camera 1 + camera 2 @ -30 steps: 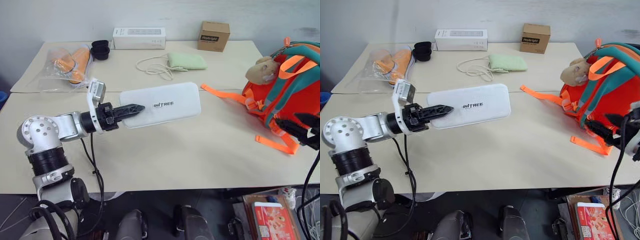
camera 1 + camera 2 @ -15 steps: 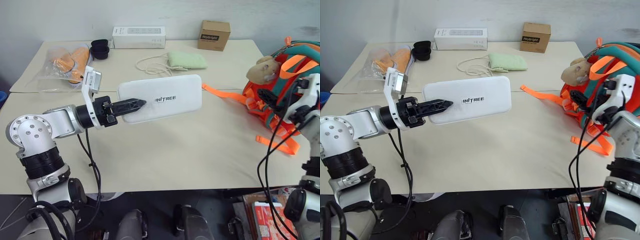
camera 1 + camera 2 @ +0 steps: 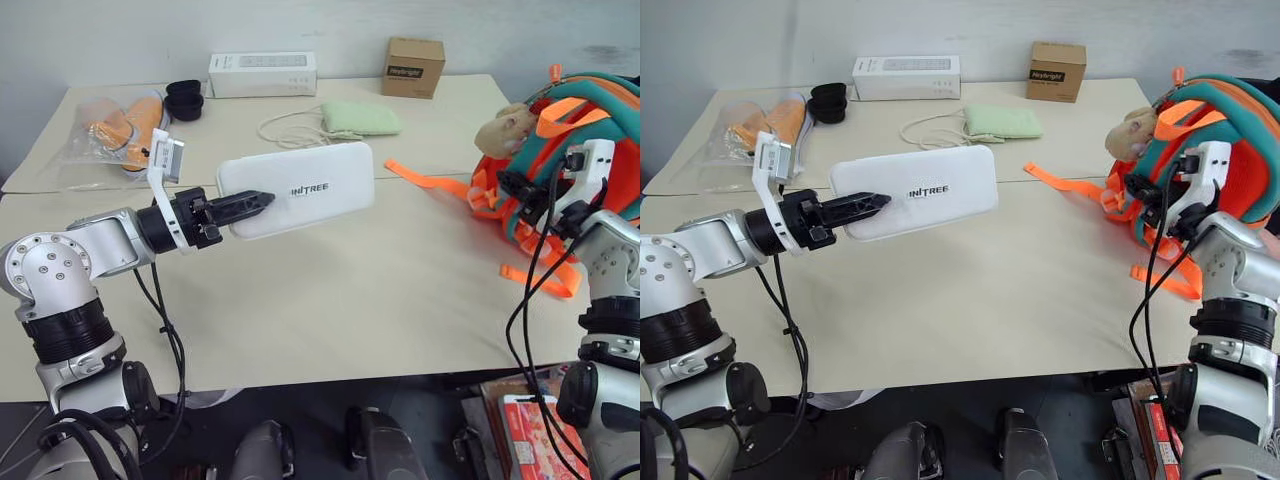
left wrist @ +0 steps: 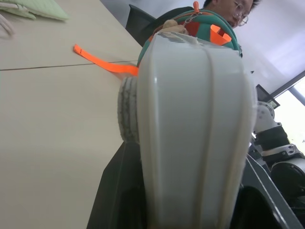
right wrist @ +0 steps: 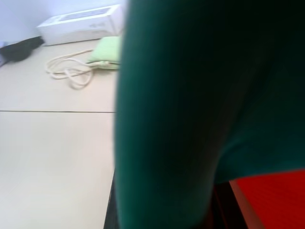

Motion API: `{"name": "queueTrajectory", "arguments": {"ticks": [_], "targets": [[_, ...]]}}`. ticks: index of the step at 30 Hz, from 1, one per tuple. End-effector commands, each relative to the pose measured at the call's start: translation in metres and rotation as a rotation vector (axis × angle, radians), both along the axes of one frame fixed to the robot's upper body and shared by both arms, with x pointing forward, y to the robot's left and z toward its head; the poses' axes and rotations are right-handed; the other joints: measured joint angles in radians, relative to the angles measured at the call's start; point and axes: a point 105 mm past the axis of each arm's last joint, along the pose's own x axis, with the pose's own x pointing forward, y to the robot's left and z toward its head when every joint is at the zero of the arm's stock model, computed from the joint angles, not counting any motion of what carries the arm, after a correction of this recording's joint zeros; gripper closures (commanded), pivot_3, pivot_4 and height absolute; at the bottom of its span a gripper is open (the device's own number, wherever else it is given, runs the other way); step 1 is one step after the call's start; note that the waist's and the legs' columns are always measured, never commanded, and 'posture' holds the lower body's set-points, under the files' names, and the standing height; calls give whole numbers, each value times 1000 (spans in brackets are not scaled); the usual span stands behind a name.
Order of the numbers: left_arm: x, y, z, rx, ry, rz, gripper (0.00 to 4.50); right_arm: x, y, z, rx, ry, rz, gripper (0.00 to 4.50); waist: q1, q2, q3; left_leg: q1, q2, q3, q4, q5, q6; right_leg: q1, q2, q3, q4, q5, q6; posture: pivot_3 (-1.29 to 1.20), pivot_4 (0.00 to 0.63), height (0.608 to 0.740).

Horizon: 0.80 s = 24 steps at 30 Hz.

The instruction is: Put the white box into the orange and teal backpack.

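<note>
The left gripper (image 3: 243,205) is clamped on one end of the white box (image 3: 297,188), holding it level above the table (image 3: 330,300), well apart from the orange and teal backpack (image 3: 1230,120) at the table's right edge. The right gripper (image 3: 1145,190) is pressed against the backpack's teal strap; whether it grips cannot be told. Behind lie a white carton (image 3: 262,74), brown box (image 3: 414,67), green pouch (image 3: 360,118) and corded loop (image 3: 285,127).
</note>
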Motion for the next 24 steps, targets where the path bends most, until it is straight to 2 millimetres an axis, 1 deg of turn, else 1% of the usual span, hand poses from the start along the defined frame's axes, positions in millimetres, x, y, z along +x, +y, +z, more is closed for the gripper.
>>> {"name": "queueTrajectory", "arguments": {"ticks": [1, 2, 4, 7, 10, 12, 13, 16, 19, 21, 24], "targets": [[1, 13, 16, 1, -77, 51, 3268, -24, 40, 29, -78, -71, 278, 4481, 1, 0, 0, 0, 0, 0, 0, 0, 0, 0, 0, 0, 0, 0, 0, 0, 150, 740], [2, 15, 18, 9, -88, 59, 3268, -37, 55, 33, -96, -68, 385, 4481, 2, 0, 0, -1, 0, 1, -1, 0, -1, -2, 0, 1, 0, 0, 0, 0, 150, 740], [5, 20, 24, 10, -114, 73, 3268, -62, 78, 41, -119, -62, 563, 4481, 4, 0, 0, -2, 0, 1, -3, 1, -1, -4, 1, 2, 1, 0, 0, 0, 150, 740], [10, 28, 36, 1, -167, 93, 3268, -101, 102, 52, -152, -43, 789, 4481, 7, 0, 0, -2, 0, 1, -5, 1, -2, -6, 2, 3, 1, 0, 0, 0, 150, 740], [11, 33, 49, 5, -257, 94, 3268, -132, 114, 61, -158, -5, 947, 4481, 7, 0, 0, -3, 0, 1, -6, 1, -2, -7, 2, 2, 0, 0, 0, 0, 150, 740], [9, 36, 56, 1, -303, 82, 3268, -149, 118, 67, -144, 27, 1028, 4481, 8, 0, 0, -3, -1, 1, -6, 1, -2, -7, 1, 0, -1, 0, 0, 0, 150, 740], [6, 36, 59, 8, -331, 54, 3268, -158, 118, 69, -143, 44, 1067, 4481, 9, 0, 0, -3, -1, 2, -6, 1, -2, -7, 0, -2, -1, 0, 0, 0, 150, 740], [-2, 34, 62, 19, -378, -16, 3268, -172, 117, 70, -149, 79, 1117, 4481, 10, 0, 0, -4, -1, 1, -6, 1, -1, -8, -5, -4, -3, 0, -1, 0, 150, 740], [-12, 28, 68, -30, -386, -102, 3268, -182, 111, 62, -162, 127, 1136, 4481, 12, -1, 0, -4, -2, 1, -6, 0, 0, -8, -8, -5, -3, 0, -1, 0, 150, 740], [-18, 23, 70, -35, -387, -164, 3268, -182, 107, 58, -166, 139, 1122, 4481, 14, -1, 0, -6, -3, 0, -4, 0, 1, -8, -8, -5, -3, 0, -1, 0, 150, 740], [-25, 14, 68, 13, -408, -238, 3268, -178, 104, 55, -159, 148, 1095, 4481, 14, -1, 0, -8, -3, -1, 0, -1, 3, -8, -9, -6, -2, 0, 0, 0, 150, 740]]}}
